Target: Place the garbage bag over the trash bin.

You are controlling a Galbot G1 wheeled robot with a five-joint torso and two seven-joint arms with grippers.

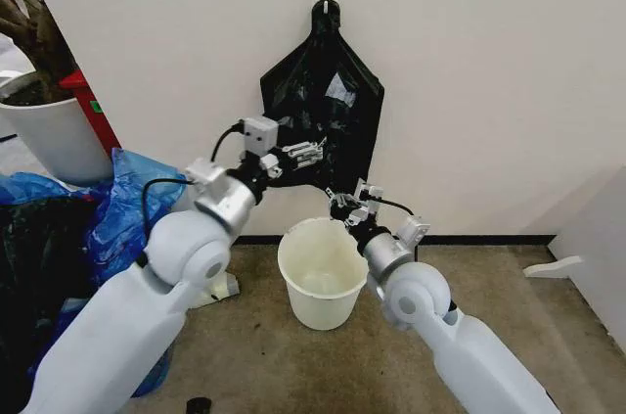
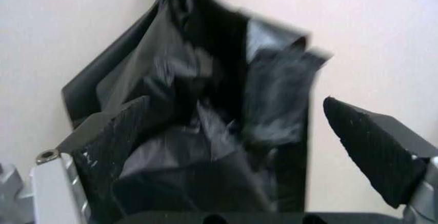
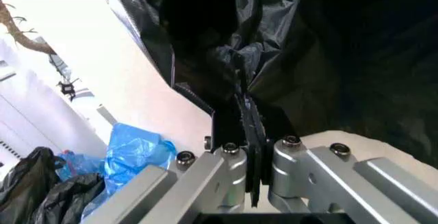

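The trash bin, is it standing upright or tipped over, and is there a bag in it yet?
Upright and unlined. The trash bin stands on the floor with its mouth up, bare white inside; the garbage bag hangs on the wall above it.

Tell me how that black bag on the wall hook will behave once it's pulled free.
The garbage bag is wrinkled and hangs limp, so it will likely flop and collapse. Its glossy film looks light and probably slippery. The right gripper is pinched shut on its lower edge.
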